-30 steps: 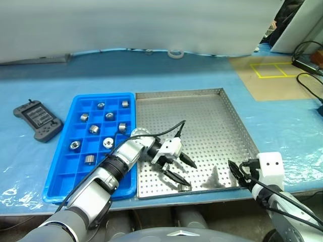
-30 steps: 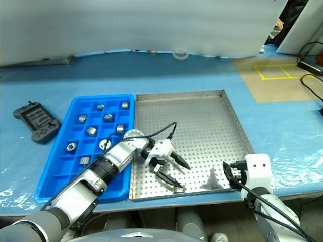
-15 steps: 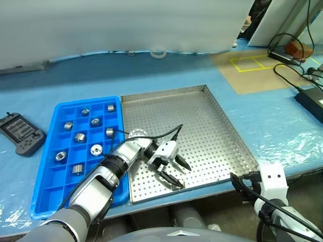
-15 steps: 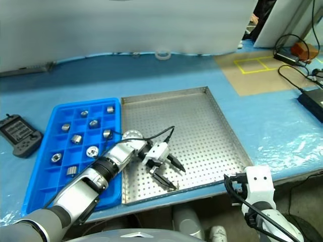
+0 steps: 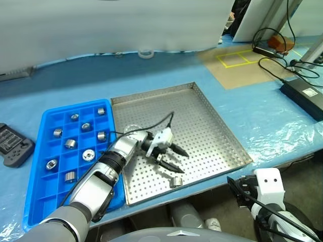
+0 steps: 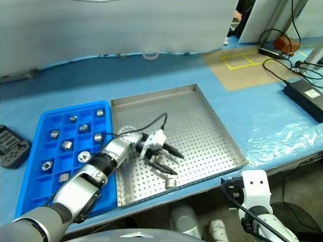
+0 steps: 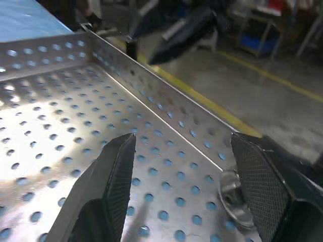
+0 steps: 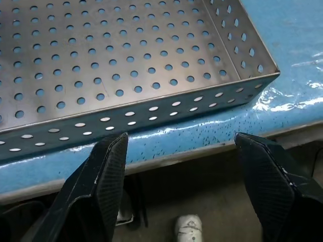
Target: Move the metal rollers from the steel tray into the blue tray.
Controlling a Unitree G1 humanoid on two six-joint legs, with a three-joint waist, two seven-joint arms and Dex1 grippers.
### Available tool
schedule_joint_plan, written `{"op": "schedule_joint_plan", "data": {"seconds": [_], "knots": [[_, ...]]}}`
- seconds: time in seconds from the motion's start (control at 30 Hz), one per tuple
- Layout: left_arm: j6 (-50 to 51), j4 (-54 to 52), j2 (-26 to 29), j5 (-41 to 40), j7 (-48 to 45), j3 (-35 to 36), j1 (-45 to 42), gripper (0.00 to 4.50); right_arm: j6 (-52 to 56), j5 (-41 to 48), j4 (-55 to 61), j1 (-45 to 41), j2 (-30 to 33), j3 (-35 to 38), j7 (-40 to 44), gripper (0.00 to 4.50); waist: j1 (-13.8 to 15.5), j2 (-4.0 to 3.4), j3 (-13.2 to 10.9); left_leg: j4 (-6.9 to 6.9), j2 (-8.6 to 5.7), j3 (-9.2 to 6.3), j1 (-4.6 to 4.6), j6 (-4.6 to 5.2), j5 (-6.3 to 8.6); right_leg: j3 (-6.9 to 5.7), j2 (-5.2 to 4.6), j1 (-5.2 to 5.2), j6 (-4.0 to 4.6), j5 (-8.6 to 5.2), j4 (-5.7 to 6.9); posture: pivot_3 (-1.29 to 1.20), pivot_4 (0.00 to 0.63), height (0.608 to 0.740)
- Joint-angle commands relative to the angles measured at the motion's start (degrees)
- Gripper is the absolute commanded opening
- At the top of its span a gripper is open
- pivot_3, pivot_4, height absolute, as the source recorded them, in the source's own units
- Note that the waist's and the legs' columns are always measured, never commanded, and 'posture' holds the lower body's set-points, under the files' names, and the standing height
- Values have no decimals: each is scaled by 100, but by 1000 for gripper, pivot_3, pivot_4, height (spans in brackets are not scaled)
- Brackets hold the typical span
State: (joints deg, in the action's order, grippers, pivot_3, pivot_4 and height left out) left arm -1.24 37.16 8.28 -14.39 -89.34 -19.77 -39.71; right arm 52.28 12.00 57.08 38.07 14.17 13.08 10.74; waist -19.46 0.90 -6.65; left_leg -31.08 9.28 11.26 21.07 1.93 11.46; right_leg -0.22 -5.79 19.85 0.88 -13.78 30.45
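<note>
The head camera has swung toward the robot's right over the last second, so the whole table shifts leftward in view, but a real change shows too: the left gripper [image 5: 170, 158], which a second ago hung low over the near edge of the steel tray [image 5: 212, 118], now sits a little farther in, and one metal roller [image 5: 175, 182] lies exposed on the perforated floor just beside the near rim. The fingers stand apart with nothing between them, so this roller is still to be picked, and it looks like the last one left there. Nine rollers [image 5: 89, 155] already sit in compartments of the blue tray [image 5: 38, 201]. The right gripper [image 8: 184, 191] hangs open off the table's front edge, holding nothing. In the left wrist view the roller is partly cut off behind one finger [image 7: 260, 176].
</note>
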Motion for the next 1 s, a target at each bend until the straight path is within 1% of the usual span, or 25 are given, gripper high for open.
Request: {"op": "schedule_joint_plan", "data": {"seconds": [0.03, 0.13, 0.23, 0.27, 0.37, 0.47, 0.6, 0.67, 0.8, 0.93, 0.97, 1.0], "knots": [[690, -782, 118, -530, 131, 462, 141, 3141, -105, -93, 191, 73, 48, -141, -55, 3523, -26, -1, 0, 2, 0, 0, 2, 2, 1, -3, 0, -4, 1, 1, 0, -671, 150, 740], [287, -1138, 514, -299, 7, 413, 539, 3141, -153, -126, 154, 154, 38, -206, -50, 3523, -39, -4, 1, 4, 4, 0, -2, 10, 8, -17, -1, -16, 0, 0, -6, -652, 150, 740], [-677, -1168, 755, 25, -79, 286, 835, 3141, -176, -142, 83, 194, 27, -292, -53, 3523, -31, -5, -3, 6, 6, -2, -1, 8, 10, -25, -1, -20, -5, -3, -10, -633, 150, 740], [-1129, -1003, 808, 159, -167, 219, 846, 3141, -166, -153, 57, 177, 45, -355, -50, 3523, -15, -4, -7, 6, 5, -4, 0, 8, 10, -30, -3, -23, -6, -3, -13, -633, 150, 740], [-1847, -533, 773, 374, -155, 172, 710, 3141, -144, -183, 65, 166, 67, -490, -57, 3523, 45, -21, -29, 2, 1, -10, -3, 8, 10, -82, -37, -39, -10, -6, -35, -621, 150, 740], [-1943, -434, 682, 288, -270, 130, 592, 3141, -142, -173, 100, 207, 52, -503, -59, 3523, 34, -25, -31, -2, -12, -11, -6, 17, 15, -97, -53, -69, -10, -6, -66, -623, 150, 740], [-2152, -676, 910, 31, -316, -521, 750, 3141, -152, -170, 184, 427, 19, -458, -62, 3523, 1, -25, -22, -1, -25, -11, -5, 32, 24, -97, -65, -71, -9, -5, -68, -643, 150, 740], [-2256, -798, 1108, -118, -316, -915, 798, 3141, -168, -170, 263, 586, 6, -467, -67, 3523, 0, -41, -13, 3, -22, -11, -3, 33, 24, -102, -65, -82, -11, -5, -67, -650, 150, 740], [-2756, -659, 1377, -252, -316, -1589, 778, 3141, -390, -138, 292, 938, -30, -518, -121, 3523, 1, -53, -13, 4, -10, -11, -12, 33, 24, -113, -60, -88, -15, -6, -59, -669, 150, 740], [-3096, -391, 1167, -174, -316, -1720, 755, 3141, -569, -155, 292, 1167, -35, -631, -193, 3523, -10, -62, -11, -1, -22, -12, -31, 31, 25, -107, -66, -94, -39, -23, -66, -678, 150, 740], [-3185, -280, 1026, -93, -316, -1707, 740, 3141, -608, -157, 292, 1207, -29, -656, -209, 3523, -14, -62, -10, -2, -33, -17, -32, 32, 25, -104, -73, -97, -67, -39, -67, -681, 150, 740], [-3193, -178, 863, -13, -316, -1637, 730, 3141, -634, -161, 292, 1242, -26, -677, -224, 3523, -11, -69, -6, -2, -41, -18, -33, 32, 26, -103, -80, -98, -69, -40, -66, -682, 150, 740]]}}
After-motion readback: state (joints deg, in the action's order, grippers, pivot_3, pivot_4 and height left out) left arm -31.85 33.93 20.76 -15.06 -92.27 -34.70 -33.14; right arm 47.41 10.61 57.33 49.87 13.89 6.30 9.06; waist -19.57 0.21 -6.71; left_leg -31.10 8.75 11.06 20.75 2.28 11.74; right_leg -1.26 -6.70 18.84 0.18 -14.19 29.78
